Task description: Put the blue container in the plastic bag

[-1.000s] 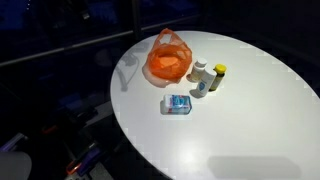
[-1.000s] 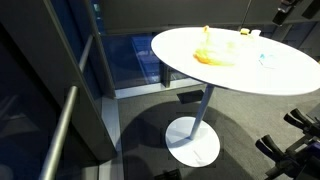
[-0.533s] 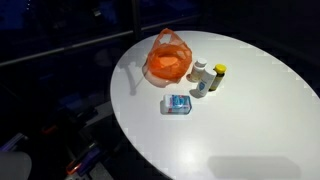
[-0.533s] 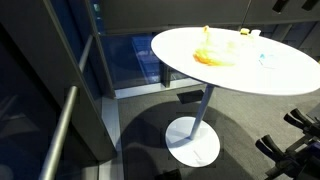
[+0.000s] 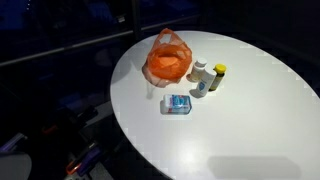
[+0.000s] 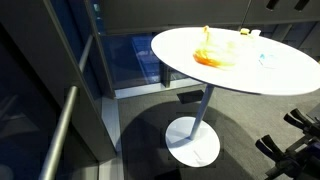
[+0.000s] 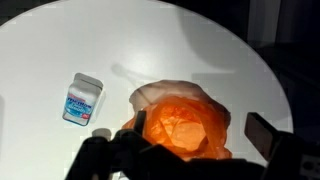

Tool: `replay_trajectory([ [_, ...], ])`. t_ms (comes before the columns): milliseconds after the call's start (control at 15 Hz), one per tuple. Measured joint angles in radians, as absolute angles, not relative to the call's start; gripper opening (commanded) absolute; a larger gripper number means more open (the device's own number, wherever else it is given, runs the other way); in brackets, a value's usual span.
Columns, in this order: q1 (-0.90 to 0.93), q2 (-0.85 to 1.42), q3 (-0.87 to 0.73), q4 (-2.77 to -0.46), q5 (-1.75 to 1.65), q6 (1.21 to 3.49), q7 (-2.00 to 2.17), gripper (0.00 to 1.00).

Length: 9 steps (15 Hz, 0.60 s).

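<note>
**Table** (image 5: 250, 120): a white round top that carries everything. It is smooth, so light things will probably slide on it when pushed.

**Bag** (image 5: 167, 62): orange plastic, slumped near the far edge. In the wrist view the bag (image 7: 185, 125) lies directly under the camera, and no clear open mouth can be made out. Main risk: with nothing holding the mouth open, a released container may land on top of the film or shove the bag toward the edge.

**Gripper** (image 7: 180, 142): seen best in the wrist view, above the bag, with its jaws spread wide and nothing between them. It is not over the task's thing, so closing here would catch only air.

**Container** (image 5: 178, 104): white with a blue label, lying flat on the table just beside the bag and apart from it, to the left in the wrist view (image 7: 82, 98). Being low, it may skid out of a shallow pinch, or the fingertips may strike the table.

**White bottle** (image 5: 201, 78) and **yellow-capped bottle** (image 5: 218, 76): upright, near the container and bag. A wide approach could topple them.
</note>
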<state>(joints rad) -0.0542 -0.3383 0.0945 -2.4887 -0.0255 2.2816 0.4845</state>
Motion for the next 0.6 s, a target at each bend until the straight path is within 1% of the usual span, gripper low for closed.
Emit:
replay_trajectory([
  [600, -0.093, -0.145, -0.015, -2.37, -0.025, 2.29, 0.456, 1.0],
])
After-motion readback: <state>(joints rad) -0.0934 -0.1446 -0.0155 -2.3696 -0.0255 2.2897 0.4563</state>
